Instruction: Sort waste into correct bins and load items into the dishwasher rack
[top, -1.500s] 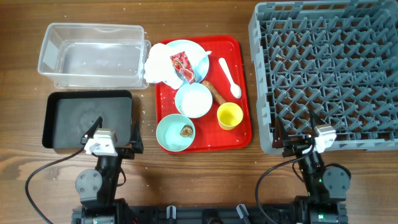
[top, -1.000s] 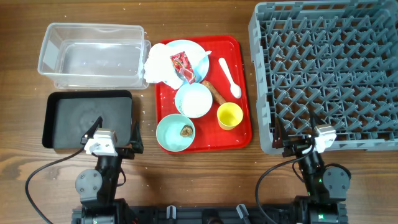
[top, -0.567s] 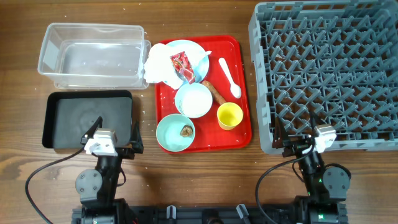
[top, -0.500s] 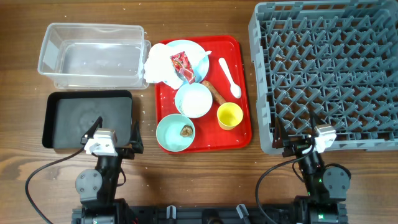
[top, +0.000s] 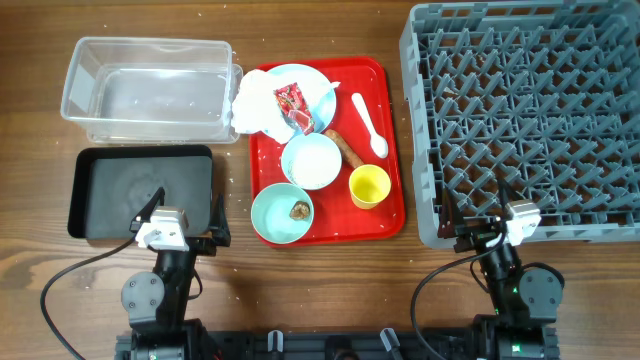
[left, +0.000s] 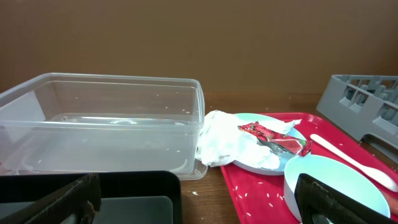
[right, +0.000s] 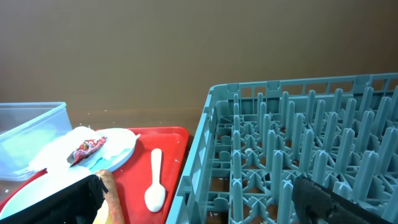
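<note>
A red serving tray (top: 388, 215) holds the pale blue plate (top: 318, 84) with the crumpled white napkin (top: 255, 105) and red wrapper (top: 293, 105). It also holds the sausage stick (top: 346, 149), white spoon (top: 368, 125), a pale bowl (top: 312, 160), a teal bowl (top: 270, 220) with a brown lump (top: 299, 209), and the yellow cup (top: 369, 186). Rice grains (left: 267, 198) lie on the red tray. The clear tub (top: 150, 88) and black tray (top: 110, 190) are at left, the grey rack (top: 530, 110) at right. My left gripper (top: 185, 212) (left: 199, 208) and right gripper (top: 475, 208) (right: 199, 208) are open, empty and near the front edge.
The left wrist view shows the tub (left: 99, 124), black tray rim (left: 137, 179), napkin (left: 227, 140) and wrapper (left: 273, 137). The right wrist view shows the rack (right: 298, 155), spoon (right: 155, 183) and sausage (right: 112, 190). Bare wood lies along the front.
</note>
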